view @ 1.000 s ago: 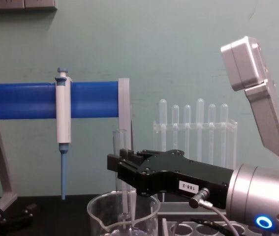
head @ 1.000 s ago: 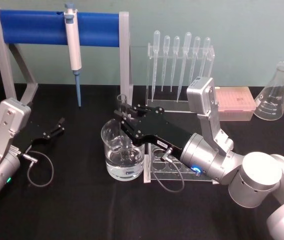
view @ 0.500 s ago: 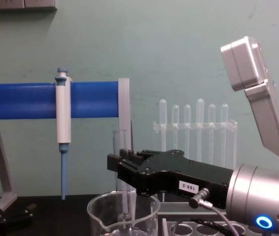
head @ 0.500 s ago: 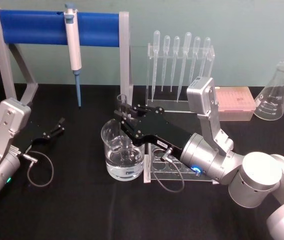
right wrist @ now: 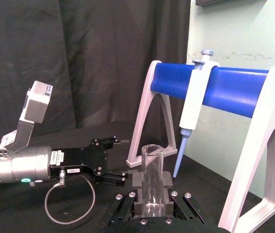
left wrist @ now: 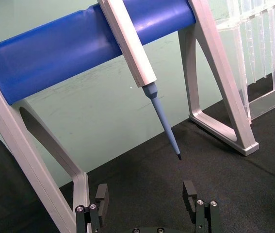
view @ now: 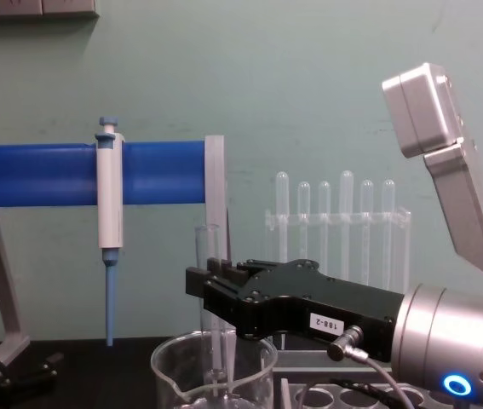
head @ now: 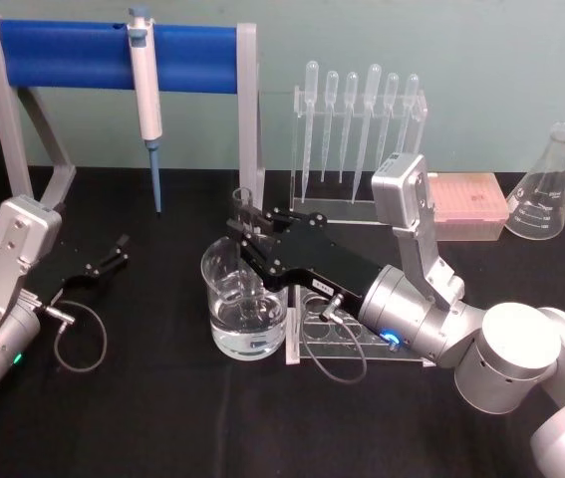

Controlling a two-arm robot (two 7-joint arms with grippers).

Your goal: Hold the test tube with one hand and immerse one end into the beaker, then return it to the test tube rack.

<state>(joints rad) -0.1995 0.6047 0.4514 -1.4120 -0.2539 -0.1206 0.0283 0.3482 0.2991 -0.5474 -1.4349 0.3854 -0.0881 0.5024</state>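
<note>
- The bench (head: 142,418) was black, and a pale green wall stood behind it.
- At the back stood a blue rack (head: 83,50) with a white-and-blue pipettor (head: 144,80) hanging on it, a clear stand of pipettes (head: 357,129), a pink box (head: 466,204) and a glass flask (head: 546,189).
- Almost nothing had changed from half a second and a full second before. The right arm was in the same place and the tube had not gone up or down.
- That probably meant the dip was at its lowest point, and the lift out and the trip back to the rack had not started.
- The right end effector (head: 247,231) reached over the beaker (head: 244,299) from the robot's right side. Its two black fingers were closed on the test tube (view: 209,256), near the upper part of it.
- The test tube stood upright. Its open rim stuck up above the fingers, and its lower end went down inside the beaker.
- The beaker had water in the bottom. The tube's tip looked like it was at the water, but how deep it went could not be told.
- A clear tube rack (head: 337,344) sat just beside the beaker, under the right arm.
- The left end effector (head: 113,257) rested low over the bench far on the left, with its fingers spread apart and nothing between them.
</note>
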